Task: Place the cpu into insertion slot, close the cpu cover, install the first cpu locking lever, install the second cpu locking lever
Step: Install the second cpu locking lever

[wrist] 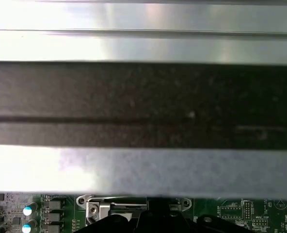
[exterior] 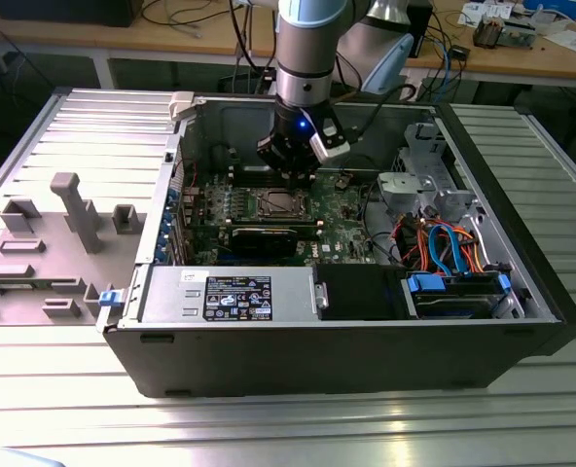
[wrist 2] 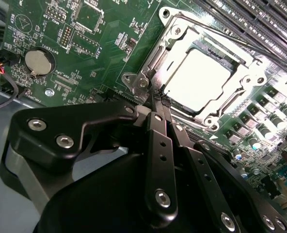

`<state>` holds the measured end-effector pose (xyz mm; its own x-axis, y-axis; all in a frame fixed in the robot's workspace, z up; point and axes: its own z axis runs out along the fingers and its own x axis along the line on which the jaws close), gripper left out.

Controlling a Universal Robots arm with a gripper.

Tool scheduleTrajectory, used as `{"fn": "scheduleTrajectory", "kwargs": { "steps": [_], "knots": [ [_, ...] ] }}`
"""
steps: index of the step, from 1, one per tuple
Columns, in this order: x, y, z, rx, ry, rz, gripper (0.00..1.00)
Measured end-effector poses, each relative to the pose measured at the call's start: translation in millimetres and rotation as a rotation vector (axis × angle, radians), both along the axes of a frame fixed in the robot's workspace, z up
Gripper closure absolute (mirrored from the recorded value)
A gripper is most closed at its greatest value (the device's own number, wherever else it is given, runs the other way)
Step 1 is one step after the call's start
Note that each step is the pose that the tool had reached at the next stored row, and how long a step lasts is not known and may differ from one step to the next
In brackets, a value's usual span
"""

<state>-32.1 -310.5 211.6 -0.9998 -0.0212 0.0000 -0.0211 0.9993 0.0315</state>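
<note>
Workbench: I am looking at a ribbed metal table (exterior: 64,409) with wooden desks and cables running behind it in the exterior view.
Computer case: I am seeing it lying open on its side (exterior: 269,360), with the green motherboard (exterior: 342,229) facing up inside.
Arm: I am holding it straight down over the middle of the board, wrist light glowing blue.
Claw: I am reading the fingers as pinched together to a narrow tip (wrist 2: 158,104) in the second wrist view, with nothing visible between them.
Socket: I am finding the insertion slot (wrist 2: 250,65) sitting just beyond the claw tip, square and silver-rimmed; in the exterior view it lies just below the claw (exterior: 290,167).
Cover: I am seeing the cpu cover (wrist 2: 175,41) lying flat, framing the chip.
Chip: I am judging the cpu (wrist 2: 201,80) to be seated in the socket already, its pale metal top glaring through the cover window.
Key relation: I am placing the claw tip touching or just beside the socket's near corner, by a small hinge tab (wrist 2: 139,83); the chip lies ahead of the tip, along the line of the fingers.
</note>
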Motion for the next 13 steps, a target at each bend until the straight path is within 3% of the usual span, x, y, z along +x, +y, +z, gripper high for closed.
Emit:
{"fn": "scheduleTrajectory", "kwargs": {
  "steps": [13],
  "knots": [
    [0.0,-2.9,0.0,-0.001,0.0001,0.0,0.89]
  ]
}}
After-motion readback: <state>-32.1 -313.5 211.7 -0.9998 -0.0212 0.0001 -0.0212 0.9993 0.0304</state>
